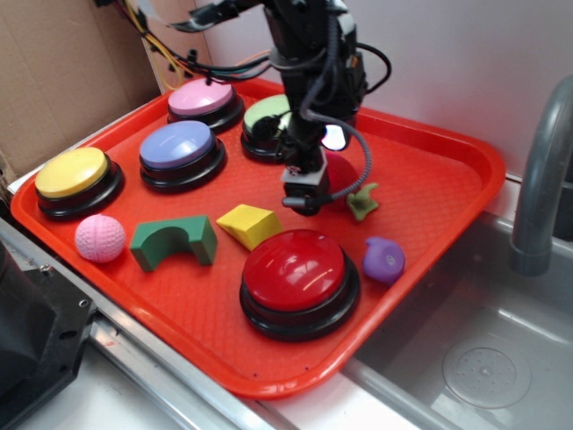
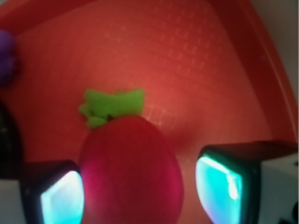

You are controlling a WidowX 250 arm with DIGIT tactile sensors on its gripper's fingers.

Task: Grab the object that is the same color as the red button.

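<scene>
Toward the tray's (image 1: 430, 193) far right edge, my gripper (image 2: 140, 191) straddles the fuzzy red toy fruit (image 2: 131, 170), fingers (image 2: 63, 198) spread open on both sides, not pinching it. Its green stem (image 2: 112, 107) points away. On the tray I count 5 buttons; the red button (image 1: 294, 269) sits near the front edge.

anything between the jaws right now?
Yes: in the wrist view the fuzzy red toy fruit with green leafy stem sits between the two pads, gripper open, a gap left on the right side.
</scene>
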